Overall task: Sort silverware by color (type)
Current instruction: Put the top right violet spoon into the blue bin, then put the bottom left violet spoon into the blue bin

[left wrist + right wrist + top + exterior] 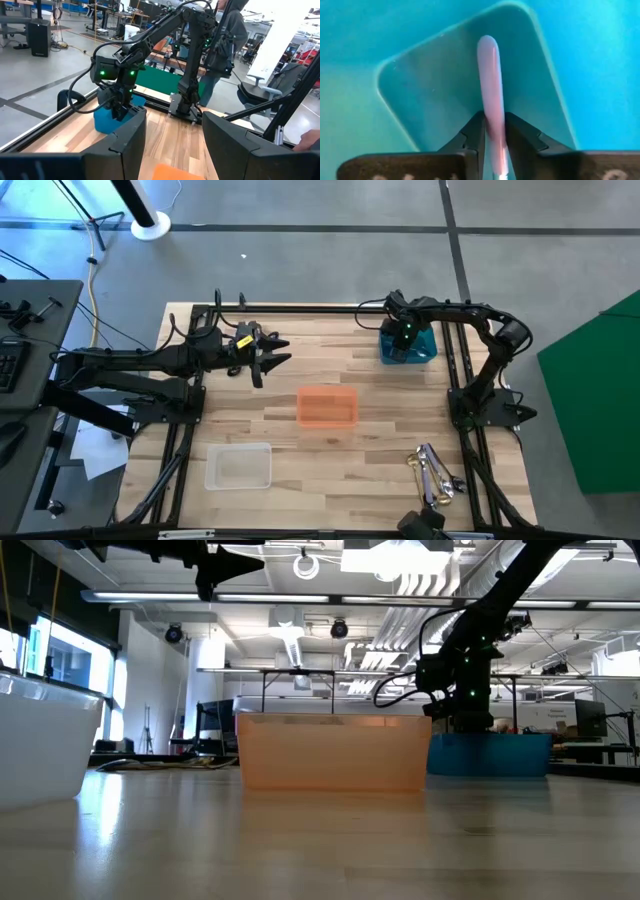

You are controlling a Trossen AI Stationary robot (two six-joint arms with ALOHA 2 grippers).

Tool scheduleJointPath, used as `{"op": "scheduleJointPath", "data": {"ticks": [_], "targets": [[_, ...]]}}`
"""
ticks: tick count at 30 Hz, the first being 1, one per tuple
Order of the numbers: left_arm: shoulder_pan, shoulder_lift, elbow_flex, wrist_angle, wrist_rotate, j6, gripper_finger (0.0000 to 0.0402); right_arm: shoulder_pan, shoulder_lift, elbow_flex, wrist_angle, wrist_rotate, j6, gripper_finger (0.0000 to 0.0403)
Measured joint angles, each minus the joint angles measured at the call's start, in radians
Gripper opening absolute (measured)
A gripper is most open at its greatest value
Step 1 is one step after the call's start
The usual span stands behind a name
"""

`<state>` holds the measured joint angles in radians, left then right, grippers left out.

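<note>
My right gripper (494, 132) points down into the blue bin (408, 345) at the table's far right, shut on one pale shiny piece of silverware (490, 75). In the low view it reaches into that bin (490, 755) from above. More silverware (432, 475) lies in a heap on the table near the front right corner. My left gripper (275, 358) hovers level over the far left of the table, open, with nothing between its fingers (125, 145). My right gripper pinches the piece's slim handle (492, 117) between its two fingers, which come from above and point down. The piece runs on from the fingertips, and its rounded end (487, 45) hangs over the bin's floor. Whether that end touches the floor, I cannot tell.
An orange bin (327, 407) stands mid-table and a clear bin (238, 466) near the front left. Black frame rails run along the table's edges. A person (225, 40) stands beyond the right side.
</note>
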<state>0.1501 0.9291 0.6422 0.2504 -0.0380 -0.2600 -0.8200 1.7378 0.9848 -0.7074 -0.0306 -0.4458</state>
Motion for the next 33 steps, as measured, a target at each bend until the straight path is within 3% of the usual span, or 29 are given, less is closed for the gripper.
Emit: {"op": "scheduleJointPath", "data": {"ticks": [6, 17, 26, 33], "targets": [[0.0, 0.0, 0.0, 0.0, 0.0, -0.001, 0.0182, 0.0, 0.0, 0.0, -0.004, -0.001, 0.045, 0.0084], [0.0, 0.0, 0.0, 0.0, 0.0, -0.002, 0.0182, 0.001, 0.0, 0.021, -0.043, -0.003, 0.08, 0.0174], [0.0, 0.0, 0.0, 0.001, 0.0, -0.001, 0.0182, 0.0, -0.037, 0.119, -0.175, -0.003, 0.059, 0.0181], [0.0, 0.0, 0.0, 0.001, 0.0, -0.001, 0.0182, 0.0, -0.227, 0.14, -0.245, -0.034, 0.076, 0.0181]]}}
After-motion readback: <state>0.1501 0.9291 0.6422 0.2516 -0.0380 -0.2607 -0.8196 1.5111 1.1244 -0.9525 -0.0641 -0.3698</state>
